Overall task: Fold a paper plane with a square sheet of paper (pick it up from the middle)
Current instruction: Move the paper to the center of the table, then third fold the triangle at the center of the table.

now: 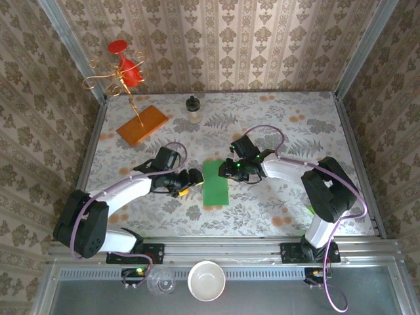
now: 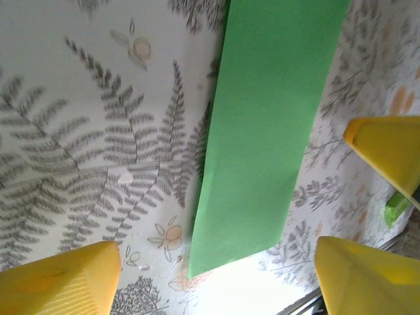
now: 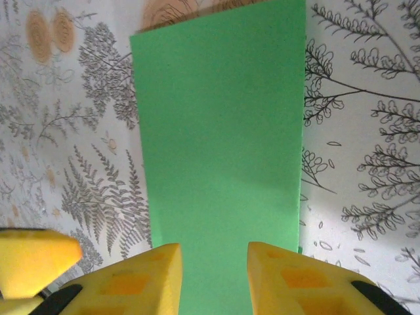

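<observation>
The square sheet of paper (image 1: 215, 184) lies flat mid-table, folded in half into a long bright green rectangle. My left gripper (image 1: 192, 178) sits just off its left edge, and my right gripper (image 1: 228, 168) is over its far right corner. In the left wrist view the paper (image 2: 262, 131) runs up the frame. Its near corner lies between the wide-open yellow fingers (image 2: 59, 282) of the left gripper (image 2: 216, 282), untouched. In the right wrist view the right gripper (image 3: 213, 279) is low over the paper (image 3: 223, 131), jaws narrowly apart, and nothing is pinched.
An orange-brown board (image 1: 142, 125) and a gold wire stand with red pieces (image 1: 121, 69) are at the back left. A small bottle (image 1: 193, 109) stands behind the paper. A white bowl (image 1: 207, 281) and a glass (image 1: 161, 282) sit below the table's front rail.
</observation>
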You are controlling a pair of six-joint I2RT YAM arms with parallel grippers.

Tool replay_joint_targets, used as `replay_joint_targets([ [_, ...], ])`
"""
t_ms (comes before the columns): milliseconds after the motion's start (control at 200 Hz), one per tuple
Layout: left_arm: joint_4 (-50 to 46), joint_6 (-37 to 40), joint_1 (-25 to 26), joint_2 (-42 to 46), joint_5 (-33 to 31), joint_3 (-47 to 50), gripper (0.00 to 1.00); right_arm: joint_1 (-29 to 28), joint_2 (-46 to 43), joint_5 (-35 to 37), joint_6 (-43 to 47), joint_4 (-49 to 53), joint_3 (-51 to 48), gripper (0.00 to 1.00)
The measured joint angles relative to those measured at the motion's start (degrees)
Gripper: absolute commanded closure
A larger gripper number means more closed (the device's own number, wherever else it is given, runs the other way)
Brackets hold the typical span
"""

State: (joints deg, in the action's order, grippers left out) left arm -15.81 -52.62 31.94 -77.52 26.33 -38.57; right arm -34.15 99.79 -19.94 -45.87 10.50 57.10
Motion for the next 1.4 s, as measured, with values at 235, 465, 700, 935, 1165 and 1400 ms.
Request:
replay_joint_targets([
  [235, 2.19, -4.92, 4.66, -1.70, -1.29, 0.92, 0.32, 0.00, 4.22, -1.79, -1.29, -2.60, -0.74, 0.69],
  [465, 2.89, -6.99, 7.02, -6.29, -1.29, 0.92, 0.40, 0.17, 4.81, -2.19, -2.36, -4.63, -1.88, 0.69],
  [700, 4.81, -7.87, 7.78, -7.76, -0.90, 0.87, 0.54, 0.59, 4.81, -2.82, -2.38, -6.01, -2.80, 0.71],
  [935, 7.08, -7.85, 7.72, -10.10, 0.55, -0.39, 0.60, 0.72, 4.81, -3.21, -2.49, -6.73, -3.26, 0.71],
  [1165, 10.32, -7.85, 4.90, -11.43, 2.86, -1.25, 0.62, 0.90, 4.81, -3.50, -2.56, -7.32, -3.61, 0.71],
  [1400, 13.40, -7.85, 2.05, -13.66, 6.16, -2.14, 0.69, 1.03, 4.70, -3.89, -2.56, -8.02, -4.09, 0.71],
])
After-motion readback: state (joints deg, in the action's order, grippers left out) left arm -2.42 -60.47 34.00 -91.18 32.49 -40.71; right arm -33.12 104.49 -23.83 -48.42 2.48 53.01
